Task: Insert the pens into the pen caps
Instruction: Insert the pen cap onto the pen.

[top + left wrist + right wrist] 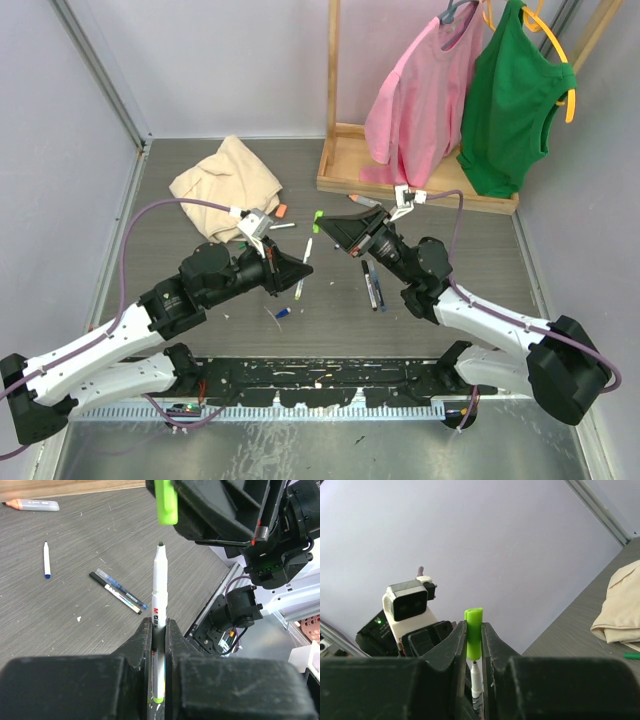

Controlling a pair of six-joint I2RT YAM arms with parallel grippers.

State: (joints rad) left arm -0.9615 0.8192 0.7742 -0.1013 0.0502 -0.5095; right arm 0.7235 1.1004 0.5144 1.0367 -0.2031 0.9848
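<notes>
The left gripper [159,630] is clenched on a white pen [159,580], gripping the lower barrel. The pen stands up between the fingers with its dark green tip on top and a green end below the grip.

The right gripper [474,635] is clamped on a green cap [473,617], which pokes out past its fingertips. The two grippers meet nose to nose above the middle of the table [340,330]. The cap hangs just above the pen tip, a little to one side. In the left wrist view a small gap shows between them, so the pen is not in the cap.

On the table lie:
- an orange marker [32,504] with a grey barrel
- a blue-tipped pen [46,559], apart from it
- a pair of pens [372,285] side by side, under the right arm
- a blue cap [284,314], near the left arm
- an orange cap [282,210], just beside a beige cloth [225,180]

At the far edge a wooden rack [400,180] carries a pink shirt [420,90] and a green shirt [515,100]
</notes>
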